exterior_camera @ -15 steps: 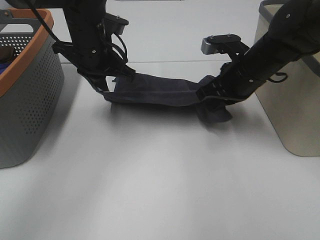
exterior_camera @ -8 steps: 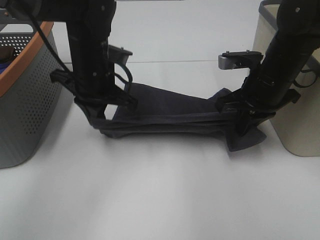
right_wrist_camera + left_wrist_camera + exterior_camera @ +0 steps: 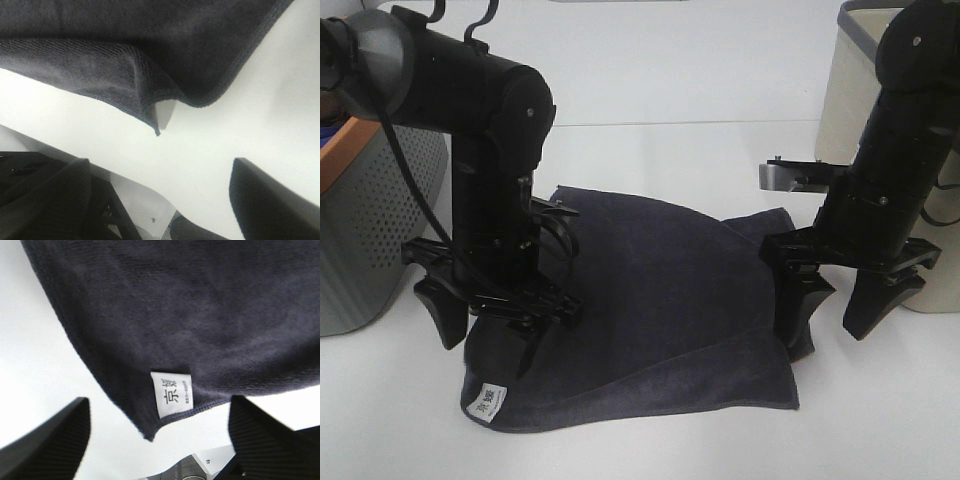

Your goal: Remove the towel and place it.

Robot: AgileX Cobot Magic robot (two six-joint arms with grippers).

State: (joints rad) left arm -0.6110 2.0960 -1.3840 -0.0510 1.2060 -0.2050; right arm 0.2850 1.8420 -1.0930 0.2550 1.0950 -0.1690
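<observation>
Bright, even light is washing out the white table to near glare. Soft shadows are pooling directly beneath the left gripper and right gripper. Wrist views are rendering the towel weave sharply while nearby fingers are blurring.

the high camera looks down at the table from the front; each wrist camera looks down from very near at a towel corner, which the high view shares

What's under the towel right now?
The towel lies spread on the white table; only tabletop shows around its edges. Anything beneath the cloth is covered and cannot be seen.
</observation>
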